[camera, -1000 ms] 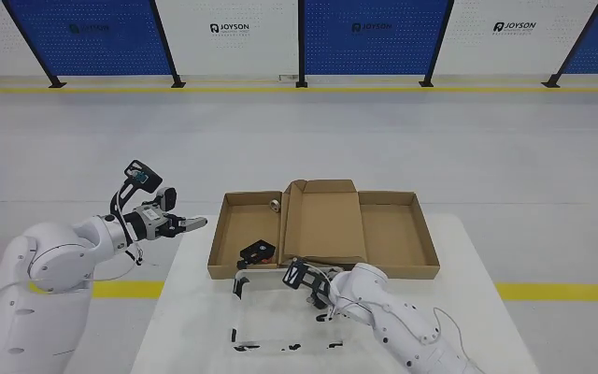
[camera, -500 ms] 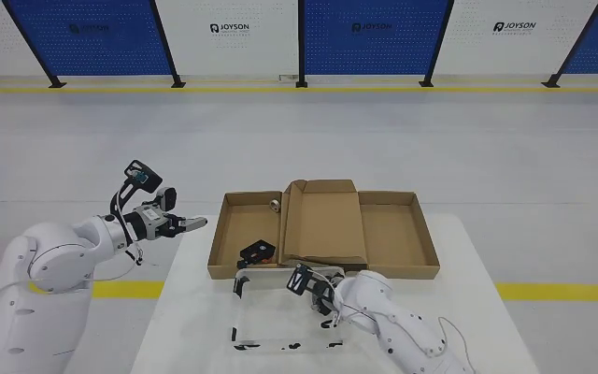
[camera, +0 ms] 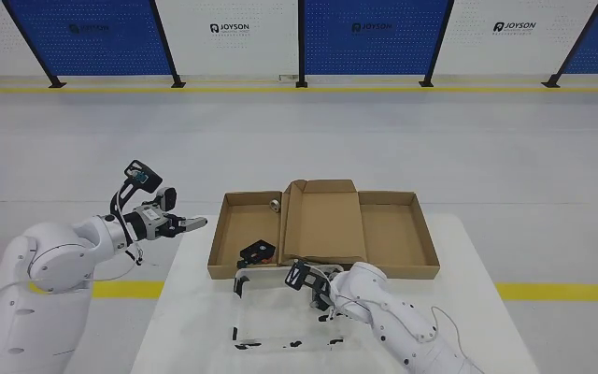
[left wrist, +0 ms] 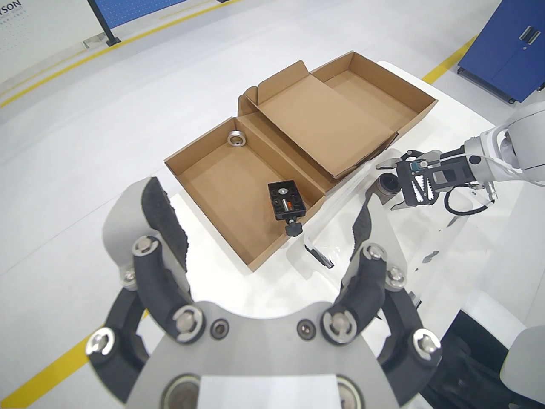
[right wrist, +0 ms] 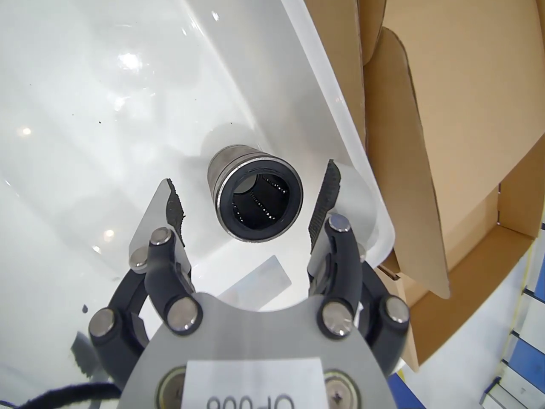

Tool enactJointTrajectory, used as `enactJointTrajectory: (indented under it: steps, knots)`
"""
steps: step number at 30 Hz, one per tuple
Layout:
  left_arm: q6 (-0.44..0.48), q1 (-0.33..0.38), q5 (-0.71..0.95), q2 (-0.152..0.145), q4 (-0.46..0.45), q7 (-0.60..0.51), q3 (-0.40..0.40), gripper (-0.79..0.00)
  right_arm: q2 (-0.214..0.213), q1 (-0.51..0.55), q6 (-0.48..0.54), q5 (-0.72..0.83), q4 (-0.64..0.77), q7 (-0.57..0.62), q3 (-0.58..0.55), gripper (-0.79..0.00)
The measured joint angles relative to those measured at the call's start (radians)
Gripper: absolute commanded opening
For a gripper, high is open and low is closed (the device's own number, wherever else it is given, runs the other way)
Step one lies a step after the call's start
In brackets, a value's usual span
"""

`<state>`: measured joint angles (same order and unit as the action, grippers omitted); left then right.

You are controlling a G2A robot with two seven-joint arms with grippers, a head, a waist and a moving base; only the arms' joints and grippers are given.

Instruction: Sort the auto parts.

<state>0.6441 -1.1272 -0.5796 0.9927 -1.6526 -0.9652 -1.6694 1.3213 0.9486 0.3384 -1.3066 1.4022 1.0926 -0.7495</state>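
Currently, right gripper [right wrist: 251,192]: jaws apart, flanking bearing [right wrist: 255,204] inside clear bin [right wrist: 323,99], not touching.
Left gripper [left wrist: 262,210]: jaws apart, empty, beside table [camera: 187,309].

Top camera looks down; 2 wrist cameras share the cardboard box [left wrist: 213,185].
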Motion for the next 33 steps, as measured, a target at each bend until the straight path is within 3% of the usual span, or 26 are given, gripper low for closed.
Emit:
enactJointTrajectory:
  steps: [8,13,17,18,26,33]
  knots:
    - [0.0,0.0,0.0,0.0,0.0,0.0,0.0,0.0,0.008,-0.015,0.002,0.004,-0.042,0.004,0.001,-0.268]
    - [0.0,0.0,0.0,0.0,0.0,0.0,0.0,0.0,0.006,-0.009,0.015,0.003,-0.029,0.003,-0.008,-0.456]
    - [0.0,0.0,0.0,0.0,0.0,0.0,0.0,0.0,0.006,-0.004,0.026,0.001,-0.021,0.004,-0.006,-0.754]
    - [0.0,0.0,0.0,0.0,0.0,0.0,0.0,0.0,0.006,-0.001,0.028,0.001,-0.019,0.003,-0.007,-0.785]
    - [0.0,0.0,0.0,0.0,0.0,0.0,0.0,0.0,-0.019,0.073,0.081,-0.016,0.108,-0.034,-0.055,-0.785]
    - [0.0,0.0,0.0,0.0,0.0,0.0,0.0,0.0,-0.09,0.275,0.185,-0.023,0.408,-0.144,-0.27,-0.785]
